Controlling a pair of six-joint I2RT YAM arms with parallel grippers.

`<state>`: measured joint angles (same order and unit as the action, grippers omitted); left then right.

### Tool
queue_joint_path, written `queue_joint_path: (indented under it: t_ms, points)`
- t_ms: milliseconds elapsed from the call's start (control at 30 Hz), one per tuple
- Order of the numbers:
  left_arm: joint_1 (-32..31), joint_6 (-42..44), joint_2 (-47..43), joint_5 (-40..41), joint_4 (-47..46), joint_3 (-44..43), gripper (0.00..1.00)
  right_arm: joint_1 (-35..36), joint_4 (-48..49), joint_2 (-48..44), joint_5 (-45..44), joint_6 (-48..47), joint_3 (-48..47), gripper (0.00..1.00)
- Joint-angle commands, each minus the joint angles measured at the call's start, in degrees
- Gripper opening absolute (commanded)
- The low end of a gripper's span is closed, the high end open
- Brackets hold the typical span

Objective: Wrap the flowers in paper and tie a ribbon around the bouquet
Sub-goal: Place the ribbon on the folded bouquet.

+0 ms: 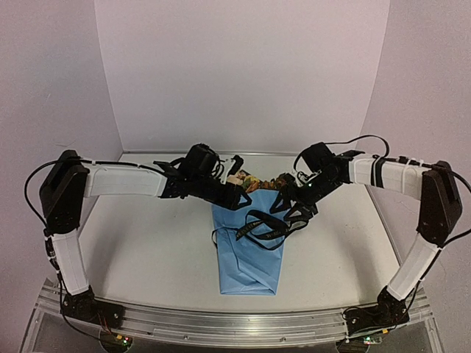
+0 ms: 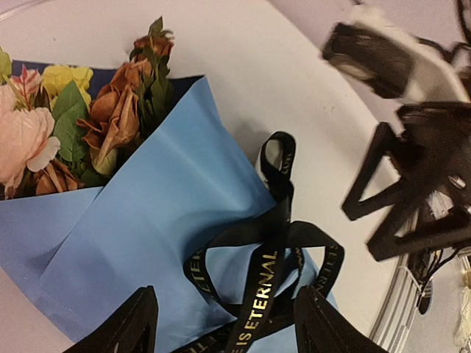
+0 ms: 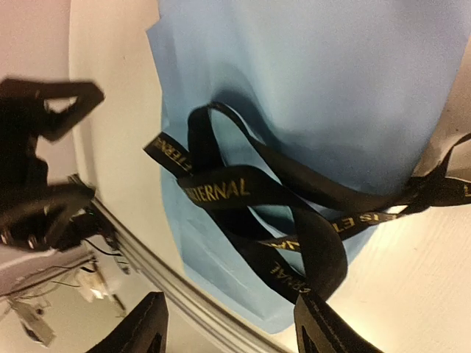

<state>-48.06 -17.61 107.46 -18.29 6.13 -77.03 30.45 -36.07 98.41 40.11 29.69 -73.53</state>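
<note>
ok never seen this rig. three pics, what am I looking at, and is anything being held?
Two robot arms are bolted at the table's near edge. The wide picture comes from a fixed camera above and behind them. The other two come from cameras on each wrist, so the dark prongs at their bottom edges are that arm's own fingers.

On the table lies the bouquet: flowers wrapped in light-blue paper. A black ribbon with gold lettering lies looped loosely around and over it.

The left claw and right claw both stand open above the ribbon. Neither holds anything.
</note>
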Motion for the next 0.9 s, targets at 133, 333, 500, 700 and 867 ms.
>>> queue_joint_path:
  t_ms: [133,333,500,700,867]
  points:
    - [-0.54,6.78,14.47,-0.37,15.83,-20.68,0.62,3.03,0.43,-4.55,-10.25,-16.61,4.55,0.49]
    - [-0.55,8.20,18.61,1.53,19.88,-26.74,0.57,3.09,0.72,-2.00,-10.96,-18.27,3.27,0.46]
    - [-0.54,8.19,19.20,0.45,20.68,-26.67,0.54,3.45,1.22,1.46,-10.33,-18.70,0.92,0.46]
    - [-0.63,7.69,20.23,-1.00,20.53,-26.61,0.52,4.32,1.39,6.20,-11.96,-19.12,-2.84,0.45]
    - [-0.63,7.06,20.61,-1.23,20.19,-26.59,0.46,4.45,1.36,7.65,-14.12,-18.98,-2.91,0.45]
